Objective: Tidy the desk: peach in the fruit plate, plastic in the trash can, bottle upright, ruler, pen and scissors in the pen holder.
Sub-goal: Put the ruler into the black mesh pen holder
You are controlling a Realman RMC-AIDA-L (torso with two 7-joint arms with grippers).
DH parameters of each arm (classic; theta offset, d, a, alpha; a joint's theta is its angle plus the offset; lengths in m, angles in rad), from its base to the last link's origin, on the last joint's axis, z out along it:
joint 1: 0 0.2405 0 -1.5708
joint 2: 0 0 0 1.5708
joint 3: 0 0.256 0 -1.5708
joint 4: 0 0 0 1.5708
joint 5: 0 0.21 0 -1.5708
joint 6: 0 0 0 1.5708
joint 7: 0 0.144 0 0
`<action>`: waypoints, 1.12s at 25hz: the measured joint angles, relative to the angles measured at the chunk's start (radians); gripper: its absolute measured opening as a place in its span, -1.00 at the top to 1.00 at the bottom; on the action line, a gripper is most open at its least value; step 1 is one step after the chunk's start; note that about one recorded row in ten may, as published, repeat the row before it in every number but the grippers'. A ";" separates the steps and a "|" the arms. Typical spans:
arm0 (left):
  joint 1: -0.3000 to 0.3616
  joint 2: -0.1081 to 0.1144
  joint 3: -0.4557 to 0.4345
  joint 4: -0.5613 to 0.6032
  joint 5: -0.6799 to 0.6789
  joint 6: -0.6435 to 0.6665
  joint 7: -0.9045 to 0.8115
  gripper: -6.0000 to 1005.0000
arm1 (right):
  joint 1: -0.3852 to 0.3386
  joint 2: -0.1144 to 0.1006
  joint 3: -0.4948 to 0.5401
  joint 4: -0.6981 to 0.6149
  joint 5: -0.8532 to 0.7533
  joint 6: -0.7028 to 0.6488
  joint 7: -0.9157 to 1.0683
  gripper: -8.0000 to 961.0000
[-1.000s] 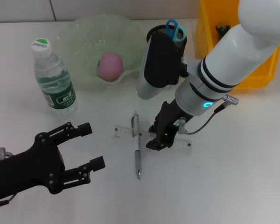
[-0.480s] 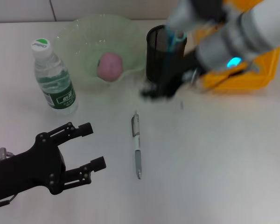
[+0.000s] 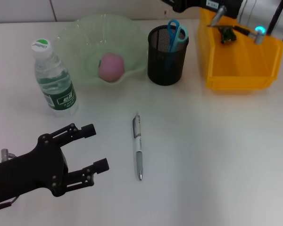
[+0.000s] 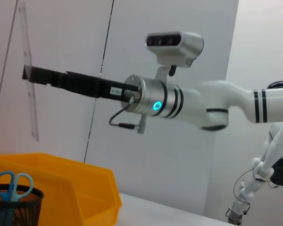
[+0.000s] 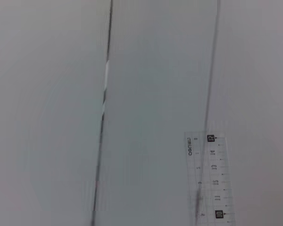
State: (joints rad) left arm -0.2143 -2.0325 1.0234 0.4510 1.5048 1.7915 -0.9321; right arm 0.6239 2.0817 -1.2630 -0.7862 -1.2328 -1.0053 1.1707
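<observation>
My right gripper (image 4: pixel 30 74) is shut on the clear ruler (image 4: pixel 32 113), holding it upright high in the air; the right wrist view shows the ruler (image 5: pixel 210 181) against the wall. In the head view the right gripper and its white wrist show at the top edge, mostly above the yellow bin to the right of the black mesh pen holder (image 3: pixel 167 56), which holds the blue scissors (image 3: pixel 176 32). The silver pen (image 3: pixel 138 146) lies on the desk. The peach (image 3: pixel 111 66) sits in the green fruit plate (image 3: pixel 80 37). The bottle (image 3: pixel 55 80) stands upright. My left gripper (image 3: pixel 96 147) rests open near the front left, apart from the pen.
A yellow bin (image 3: pixel 240 70) stands at the back right with a small dark item (image 3: pixel 226 33) inside. The bin (image 4: pixel 85 188) and the scissors (image 4: pixel 12 181) in the holder also show in the left wrist view.
The right arm has lifted the ruler off the desk, from across the pen, and carried it up and back past the pen holder. The left arm has stayed put.
</observation>
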 joint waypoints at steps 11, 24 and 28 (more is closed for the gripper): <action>-0.009 0.000 0.001 0.000 0.000 0.002 -0.002 -0.62 | 0.139 0.008 -0.009 0.448 0.309 0.012 -0.397 0.19; -0.013 -0.003 0.001 0.000 0.000 0.002 -0.001 -0.62 | 0.150 0.011 -0.007 0.521 0.320 0.063 -0.422 0.18; -0.013 -0.007 0.001 0.000 0.000 0.002 0.003 -0.62 | 0.145 0.011 -0.006 0.526 0.321 0.067 -0.437 0.18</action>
State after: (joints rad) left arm -0.2272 -2.0398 1.0246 0.4509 1.5048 1.7932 -0.9293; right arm 0.7690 2.0925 -1.2692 -0.2598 -0.9118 -0.9379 0.7337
